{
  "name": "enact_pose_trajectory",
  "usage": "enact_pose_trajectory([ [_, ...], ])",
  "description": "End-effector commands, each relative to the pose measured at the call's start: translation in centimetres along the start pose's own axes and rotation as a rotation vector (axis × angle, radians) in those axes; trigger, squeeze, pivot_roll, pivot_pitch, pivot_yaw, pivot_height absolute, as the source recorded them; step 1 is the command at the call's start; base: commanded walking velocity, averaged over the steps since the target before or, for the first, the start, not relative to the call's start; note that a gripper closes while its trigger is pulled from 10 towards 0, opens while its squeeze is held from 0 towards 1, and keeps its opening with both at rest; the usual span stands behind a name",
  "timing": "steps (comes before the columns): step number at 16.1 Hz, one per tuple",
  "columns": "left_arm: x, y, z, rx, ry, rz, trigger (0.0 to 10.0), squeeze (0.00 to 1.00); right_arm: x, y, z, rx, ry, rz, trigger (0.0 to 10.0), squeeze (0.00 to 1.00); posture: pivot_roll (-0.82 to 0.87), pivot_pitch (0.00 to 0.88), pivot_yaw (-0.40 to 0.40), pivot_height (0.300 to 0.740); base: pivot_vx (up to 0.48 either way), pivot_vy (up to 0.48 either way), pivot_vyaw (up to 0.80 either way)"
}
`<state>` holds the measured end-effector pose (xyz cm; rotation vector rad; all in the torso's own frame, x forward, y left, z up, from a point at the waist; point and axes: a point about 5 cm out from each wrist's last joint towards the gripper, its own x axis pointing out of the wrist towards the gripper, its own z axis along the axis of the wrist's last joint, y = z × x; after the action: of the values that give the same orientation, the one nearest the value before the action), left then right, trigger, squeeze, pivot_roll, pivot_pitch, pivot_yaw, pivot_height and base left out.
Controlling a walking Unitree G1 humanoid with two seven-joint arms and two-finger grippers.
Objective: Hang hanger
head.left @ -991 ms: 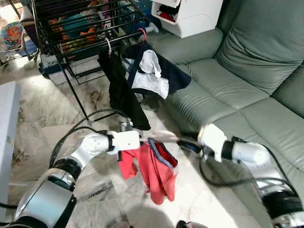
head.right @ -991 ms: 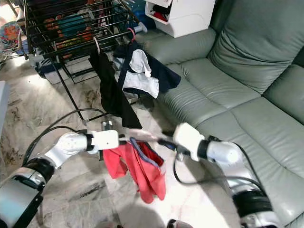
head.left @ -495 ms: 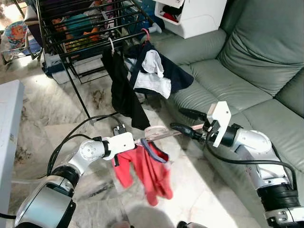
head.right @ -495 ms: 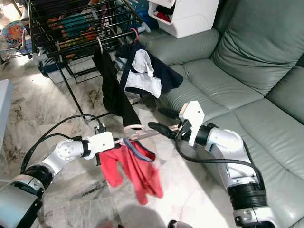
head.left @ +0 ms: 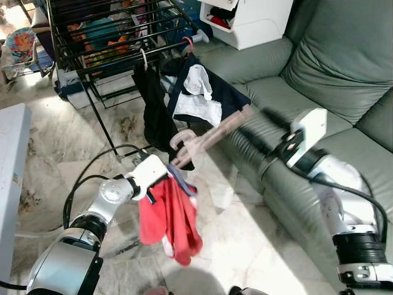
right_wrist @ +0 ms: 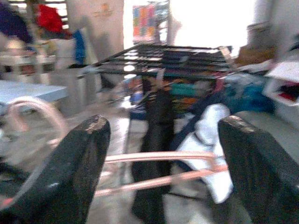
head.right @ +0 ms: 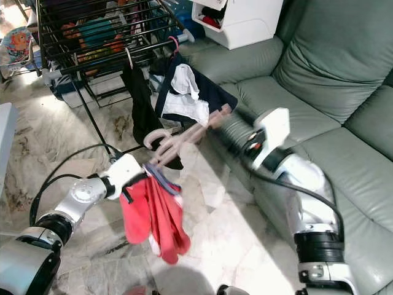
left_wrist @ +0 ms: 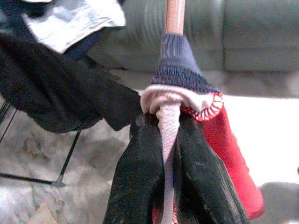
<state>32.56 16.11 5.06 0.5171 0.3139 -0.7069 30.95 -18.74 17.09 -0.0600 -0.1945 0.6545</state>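
Observation:
A pink hanger carries a red garment bunched at its lower end. My left gripper is shut on that end, its fingers pinching the hanger bar and the cloth together. The hanger tilts up toward the sofa, its hook near the black garment hung on the black drying rack. My right gripper is blurred beside the sofa's front, past the hanger's far end. Its fingers stand wide open with the hanger seen beyond them, untouched.
A navy and white garment also hangs from the rack. A green sofa takes up the right side, with a white storage box behind it. A grey-white unit stands at the left. Black cables trail over the marble floor.
My right gripper has let go of the hanger and drawn back toward the sofa. My left gripper has swung the hanger's free end upward, and the red garment has slid down to it.

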Motion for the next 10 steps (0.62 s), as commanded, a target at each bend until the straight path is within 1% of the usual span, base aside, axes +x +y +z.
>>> enact_pose_trajectory([
  [1,0.0,1.2,1.0,-0.032,-0.037,0.048,0.0,0.00,-0.2,0.2,-0.4,0.008,0.005,-0.014,10.0,1.00,-0.08,0.000,0.072,0.740,0.000,0.000,0.00],
  [2,0.1,1.2,1.4,-0.051,-0.065,0.050,0.0,0.00,-0.5,0.5,-0.8,0.011,0.022,-0.007,10.0,1.00,-0.08,0.000,0.074,0.740,0.000,0.000,0.00],
  [3,0.2,1.4,2.4,-0.034,-0.123,0.040,0.0,0.00,-0.9,0.9,-1.5,0.022,0.048,-0.005,10.0,1.00,-0.08,0.000,0.074,0.740,0.000,0.000,0.00],
  [5,0.2,1.7,4.6,0.055,-0.229,-0.007,0.0,0.00,-1.4,1.0,-2.9,0.034,0.099,-0.071,10.0,1.00,-0.06,0.000,0.076,0.740,0.000,0.000,0.00],
  [7,0.0,2.0,6.6,0.133,-0.303,-0.065,0.0,0.00,-1.4,1.1,-3.7,0.046,0.125,-0.116,10.0,1.00,-0.06,0.000,0.078,0.740,0.000,0.000,0.00],
  [8,-0.1,2.1,8.5,0.186,-0.367,-0.111,0.0,0.00,-1.2,1.8,-4.5,0.075,0.143,-0.096,10.0,1.00,-0.05,0.000,0.083,0.740,0.000,0.000,0.00],
  [9,-0.1,2.1,9.4,0.204,-0.394,-0.131,0.0,0.00,-1.2,2.1,-4.9,0.095,0.159,-0.079,10.0,0.90,-0.05,0.000,0.083,0.740,0.000,0.000,0.00],
  [10,-0.1,2.1,10.0,0.217,-0.413,-0.144,0.0,0.00,-1.2,2.4,-5.3,0.106,0.176,-0.064,10.0,0.63,-0.04,0.000,0.084,0.740,0.000,0.000,0.00],
])
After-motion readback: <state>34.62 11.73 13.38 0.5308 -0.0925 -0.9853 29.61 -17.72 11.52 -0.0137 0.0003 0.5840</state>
